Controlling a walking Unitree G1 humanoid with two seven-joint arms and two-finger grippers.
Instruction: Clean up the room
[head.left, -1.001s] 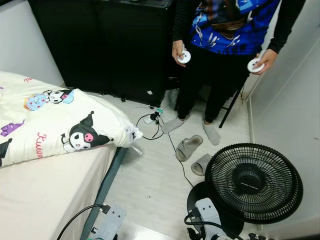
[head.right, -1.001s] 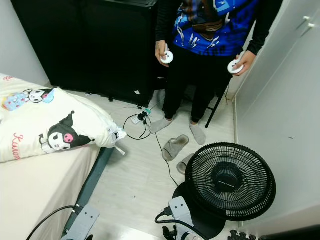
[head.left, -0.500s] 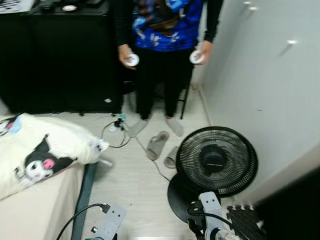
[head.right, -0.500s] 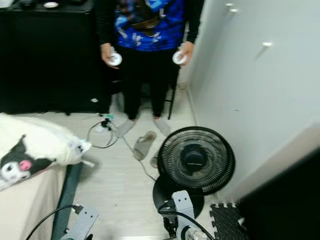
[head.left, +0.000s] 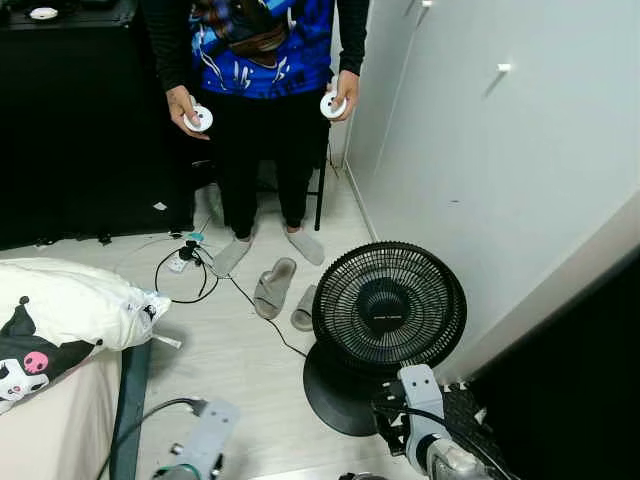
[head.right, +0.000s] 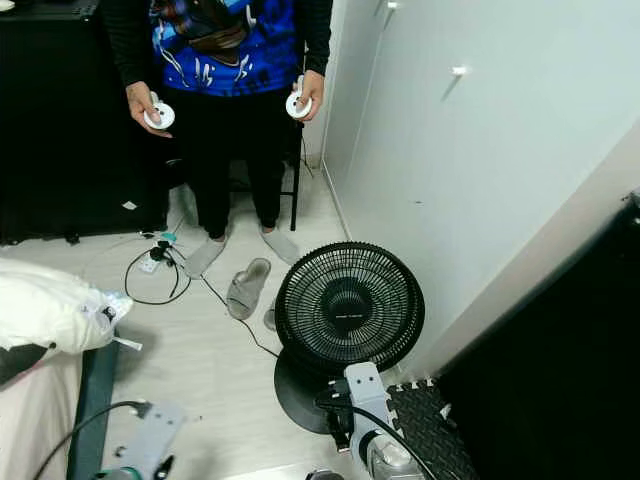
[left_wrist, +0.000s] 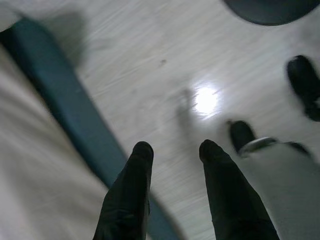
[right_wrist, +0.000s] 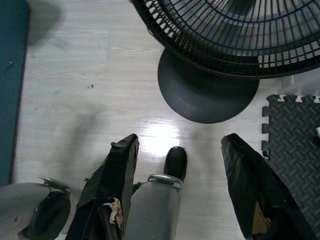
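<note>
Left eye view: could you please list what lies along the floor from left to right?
Bed → white power strip → slippers → black fan → foam mat.

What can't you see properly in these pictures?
- Person: cut off at the chest by the top edge of both eye views.
- Bed: cut off by the left edge; a pillow covers part of it.
- Slipper nearer the fan: partly hidden behind the fan's grille.
- Left wrist view: blurred, so the floor past the open fingers shows no detail.
</note>
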